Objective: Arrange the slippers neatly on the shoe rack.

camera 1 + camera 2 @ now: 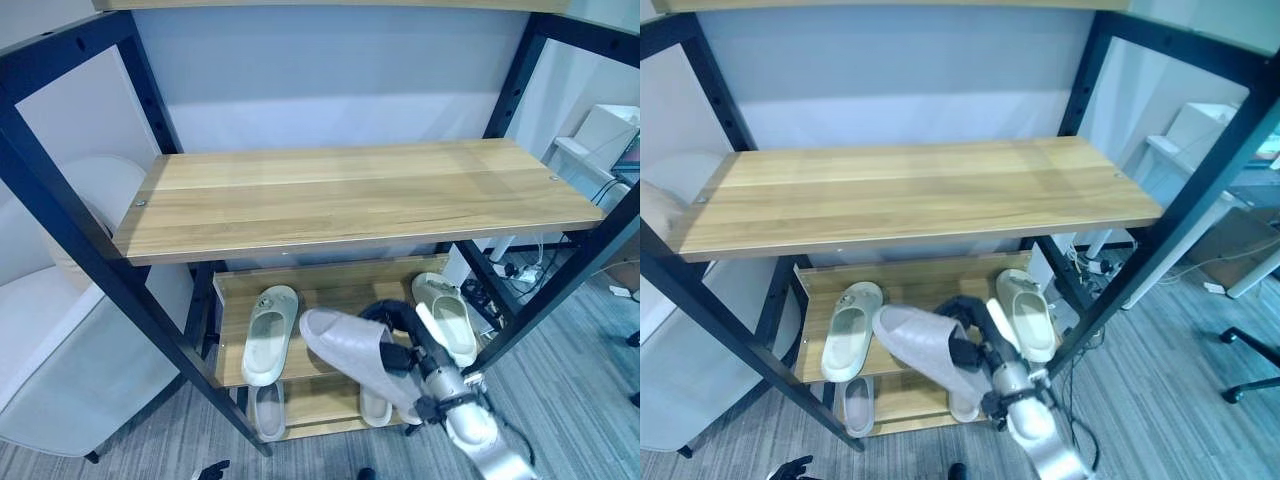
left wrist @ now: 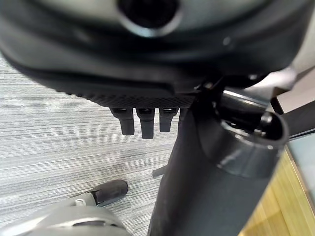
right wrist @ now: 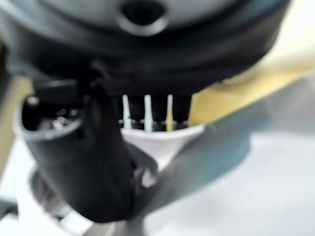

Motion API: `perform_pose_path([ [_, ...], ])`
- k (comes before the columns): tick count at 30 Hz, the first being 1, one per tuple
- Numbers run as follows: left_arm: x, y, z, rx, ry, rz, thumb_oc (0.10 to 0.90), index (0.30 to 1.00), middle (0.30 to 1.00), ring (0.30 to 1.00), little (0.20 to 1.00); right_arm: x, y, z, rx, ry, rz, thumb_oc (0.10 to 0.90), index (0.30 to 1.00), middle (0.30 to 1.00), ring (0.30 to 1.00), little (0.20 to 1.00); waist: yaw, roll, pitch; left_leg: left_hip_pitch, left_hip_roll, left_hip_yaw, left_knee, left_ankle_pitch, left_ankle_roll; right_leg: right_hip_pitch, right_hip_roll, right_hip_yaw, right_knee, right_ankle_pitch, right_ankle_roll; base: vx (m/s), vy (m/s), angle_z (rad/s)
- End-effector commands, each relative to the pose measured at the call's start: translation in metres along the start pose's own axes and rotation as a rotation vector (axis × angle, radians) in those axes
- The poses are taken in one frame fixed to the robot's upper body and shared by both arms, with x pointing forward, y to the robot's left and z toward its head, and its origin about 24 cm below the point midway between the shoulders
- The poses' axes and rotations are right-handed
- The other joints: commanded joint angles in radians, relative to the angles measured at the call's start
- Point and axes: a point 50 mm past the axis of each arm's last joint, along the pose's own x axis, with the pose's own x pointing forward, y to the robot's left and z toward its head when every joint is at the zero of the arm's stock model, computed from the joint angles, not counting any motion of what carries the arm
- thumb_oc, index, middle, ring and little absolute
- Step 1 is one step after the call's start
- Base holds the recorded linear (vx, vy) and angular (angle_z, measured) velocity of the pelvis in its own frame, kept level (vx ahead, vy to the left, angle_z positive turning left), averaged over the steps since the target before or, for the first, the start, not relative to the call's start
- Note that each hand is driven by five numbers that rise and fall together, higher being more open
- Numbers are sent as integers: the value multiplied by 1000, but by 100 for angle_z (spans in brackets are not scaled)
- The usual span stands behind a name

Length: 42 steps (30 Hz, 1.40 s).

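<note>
The right hand is nearest, reaching in below the rack's front right. Its fingers are curled round a grey slipper, which it holds tilted in the air in front of the middle shelf, toe end toward the left. In the right wrist view the fingers close over the slipper's pale edge.

On the middle shelf, a pale green slipper lies near the left end, pointing front to back. Another pale green slipper lies near the right end, also front to back, just beside the right hand. On the bottom shelf, a grey slipper lies near the left front corner, and part of another slipper shows beneath the held one.

The top shelf of the rack is bare wood.

The left hand hangs above the grey floor, its fingers straight and holding nothing.
</note>
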Motion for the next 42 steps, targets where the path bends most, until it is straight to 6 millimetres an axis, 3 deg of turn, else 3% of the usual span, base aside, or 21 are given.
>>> perform_pose_path([
  [1, 3, -25, 39, 20, -126, -47, 800, 900, 900, 900, 900, 23, -13, 85, 6, -432, 11, 400, 300, 300, 300, 300, -2, 8, 71, 15, -11, -42, 9, -94, 8, 30, 8, 37, 97, -178, 46, -24, -108, -6],
  [3, 2, -22, 39, -71, -130, -29, 800, 900, 900, 900, 900, 18, -9, 84, -123, -435, 45, 400, 300, 300, 300, 300, 8, 6, 69, 12, 2, -52, 9, -83, 1, 48, 19, 31, 87, -196, 35, -4, -141, -2],
  [7, 1, -25, 51, -143, -185, -37, 800, 900, 900, 900, 900, 14, -8, 77, -198, -405, 62, 400, 300, 300, 300, 300, 28, -15, 101, -46, 13, -108, 88, -68, -16, 69, 11, 11, 66, -191, 32, -95, -21, 15],
  [8, 0, -26, 61, -176, -224, -33, 800, 900, 900, 900, 900, 12, -9, 76, -231, -410, 70, 400, 300, 300, 300, 300, 30, -25, 113, -77, 37, -126, 120, -70, -31, 66, -2, 0, 65, -189, 33, -134, 87, 24],
  [10, 0, -26, 61, -177, -223, -33, 800, 900, 900, 900, 900, 12, -9, 76, -231, -410, 70, 400, 300, 300, 300, 300, 28, -24, 112, -81, 37, -129, 125, -72, -31, 65, -2, -2, 65, -190, 33, -82, 131, 36],
  [11, 0, -24, 66, -244, -247, -36, 800, 900, 900, 900, 900, 12, -10, 70, -337, -388, 93, 400, 300, 300, 300, 300, 34, -30, 111, -83, 104, -143, 135, -73, -42, 51, -22, -19, 85, -198, 38, -73, 183, 43],
  [13, 0, -24, 66, -245, -246, -36, 800, 900, 900, 900, 900, 12, -10, 70, -338, -388, 93, 400, 300, 300, 300, 300, 33, -29, 111, -83, 105, -143, 135, -74, -42, 51, -21, -20, 87, -200, 37, -38, 131, 18],
  [16, -2, -28, 47, -162, -199, -41, 800, 900, 900, 900, 900, 10, -7, 60, -326, -345, 93, 400, 300, 300, 300, 300, 23, -26, 100, -61, 147, -149, 129, -75, -55, 49, -44, -45, 114, -212, 45, -8, 303, 0],
  [19, -2, -29, 44, -111, -190, -49, 800, 900, 900, 900, 900, 9, -6, 58, -327, -340, 85, 400, 300, 300, 300, 300, 20, -29, 94, -48, 135, -139, 116, -88, -56, 47, -64, -47, 123, -200, 57, 12, 261, 24],
  [21, -1, -29, 42, -49, -184, -55, 800, 900, 900, 900, 900, 12, -3, 60, -328, -344, 82, 400, 300, 300, 300, 300, 17, -42, 95, -54, 82, -134, 151, -134, -38, 35, -121, -27, 114, -152, 89, -28, 352, 6],
  [23, -1, -28, 44, -33, -188, -52, 800, 900, 900, 900, 900, 13, -1, 61, -324, -347, 82, 400, 300, 300, 300, 300, 16, -48, 98, -60, 65, -127, 162, -149, -30, 28, -137, -16, 107, -135, 99, -73, 217, -4],
  [24, 1, -25, 47, -4, -187, -38, 800, 900, 900, 900, 900, 20, 5, 65, -329, -361, 75, 400, 300, 300, 300, 300, 19, -62, 111, -84, 34, -108, 194, -173, -15, -7, -168, 14, 94, -92, 119, -109, 236, -17],
  [26, 2, -21, 49, 6, -187, -22, 800, 900, 900, 900, 900, 23, 8, 65, -321, -360, 73, 400, 300, 300, 300, 300, 19, -68, 122, -100, 27, -95, 209, -178, -10, -33, -179, 30, 99, -68, 126, -182, 203, -31],
  [31, 4, -4, 38, 11, -147, 12, 800, 900, 900, 900, 900, 23, 10, 70, -323, -384, 59, 400, 300, 300, 300, 300, 21, -58, 130, -112, 16, -39, 209, -184, 29, -58, -128, 38, 188, -119, 99, -144, 199, -51],
  [32, 3, -4, 29, 17, -125, 6, 800, 900, 900, 900, 900, 19, 6, 69, -329, -385, 43, 400, 300, 300, 300, 300, 26, -53, 120, -107, 3, -28, 198, -180, 45, -40, -80, 33, 223, -164, 89, -57, 111, -44],
  [33, 3, -4, 29, 17, -124, 6, 800, 900, 900, 900, 900, 19, 6, 69, -329, -385, 43, 400, 300, 300, 300, 300, 26, -53, 120, -107, 3, -28, 198, -180, 45, -41, -80, 33, 223, -165, 89, -96, 184, -44],
  [34, 2, -4, 25, -3, -113, 8, 800, 900, 900, 900, 900, 18, 5, 65, -325, -365, 32, 400, 300, 300, 300, 300, 33, -54, 111, -103, -9, -15, 195, -180, 55, -29, -44, 25, 240, -192, 82, -35, 73, -15],
  [37, 2, -8, 26, -37, -117, 0, 800, 900, 900, 900, 900, 19, 6, 62, -329, -355, 7, 400, 300, 300, 300, 300, 50, -63, 98, -95, -21, 10, 203, -188, 61, 7, -46, -20, 212, -201, 80, -9, 30, -15],
  [42, 0, -17, 28, -49, -122, -27, 800, 900, 900, 900, 900, 17, 2, 60, -345, -338, -4, 400, 300, 300, 300, 300, 47, -63, 86, -47, -20, 23, 194, -197, 60, 25, -44, -16, 209, -200, 76, 71, 7, -15],
])
